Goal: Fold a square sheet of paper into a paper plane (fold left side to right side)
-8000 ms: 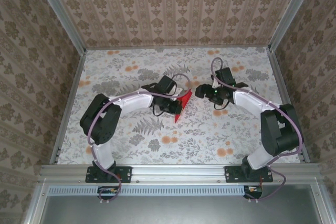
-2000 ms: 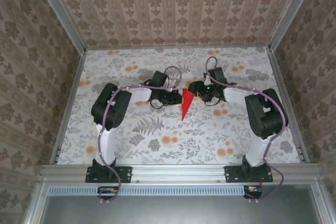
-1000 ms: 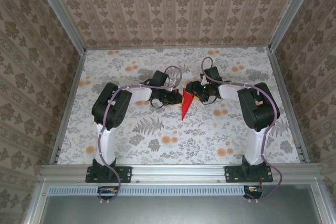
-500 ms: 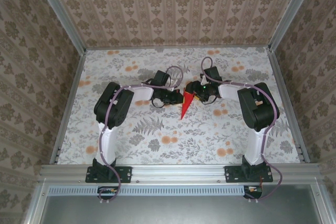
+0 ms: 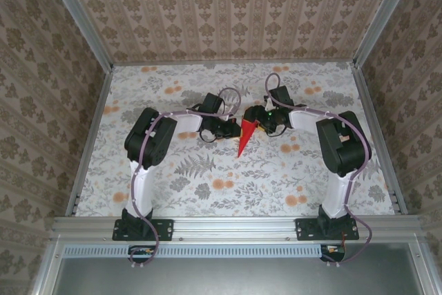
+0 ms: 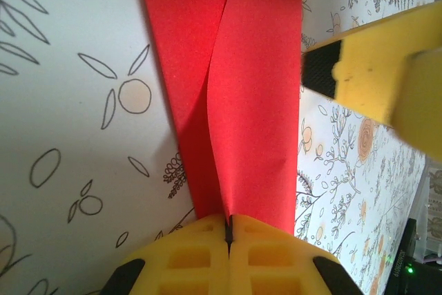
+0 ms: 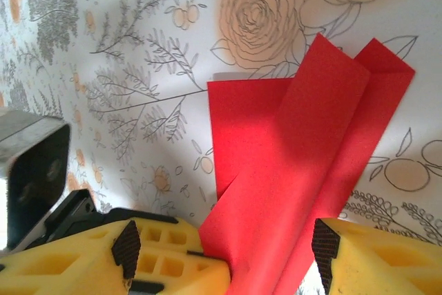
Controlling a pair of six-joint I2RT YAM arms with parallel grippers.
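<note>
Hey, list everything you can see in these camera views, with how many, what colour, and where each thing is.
paper plane: one, bright red, folded to a narrow point, mid-table between the grippers
tablecloth: one, white with grey leaves and orange flowers, covering the table
walls: three, beige patterned wallpaper, left, back and right of the table
rail: one, silver metal, along the near edge by the arm bases
arms: two, black and white with purple cables, reaching from the near edge to the centre
left gripper: one, yellow fingers, shut on the plane
right gripper: one, yellow fingers, open, a finger on either side of the plane
</note>
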